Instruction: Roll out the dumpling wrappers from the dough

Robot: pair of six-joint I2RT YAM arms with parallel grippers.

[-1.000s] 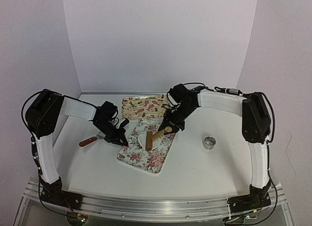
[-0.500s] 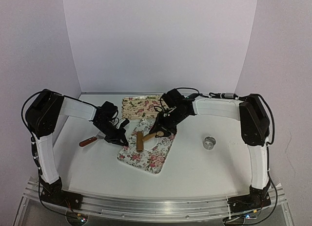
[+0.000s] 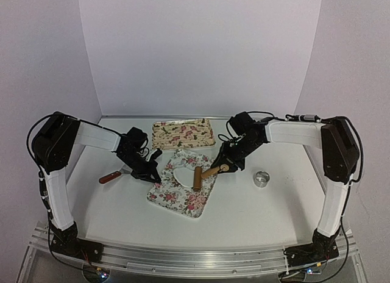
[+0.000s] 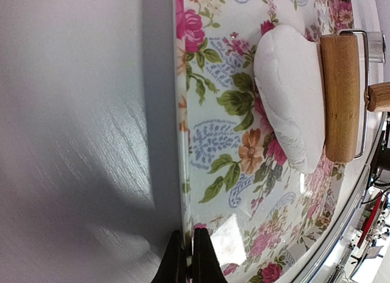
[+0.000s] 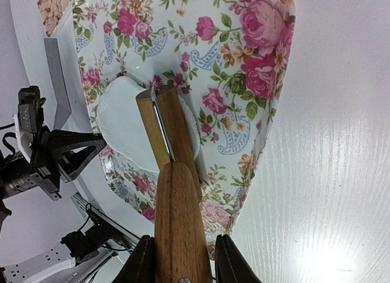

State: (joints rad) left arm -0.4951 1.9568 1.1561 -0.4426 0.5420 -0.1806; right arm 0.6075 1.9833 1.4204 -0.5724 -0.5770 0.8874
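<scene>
The dough (image 3: 182,172) is a flattened white patch lying on the near flowered tray (image 3: 183,200). A wooden roller (image 3: 198,178) rests on the patch's right edge. My right gripper (image 3: 226,165) is shut on the roller's handle (image 5: 179,219), with the drum (image 5: 168,129) reaching ahead over the dough (image 5: 124,121). My left gripper (image 4: 187,258) is shut on the rim of the tray (image 4: 210,143) at its left side, well away from the dough (image 4: 287,106). No dumpling wrappers are in view.
A second flowered tray (image 3: 183,132) stands at the back centre. A small metal ring (image 3: 262,179) sits on the table right of the near tray. A scraper with a wooden handle (image 3: 111,177) lies left of my left gripper.
The roller went left over the dough, then came back right to the patch's right edge as my right arm drew back. The left gripper and tray have stayed still.
</scene>
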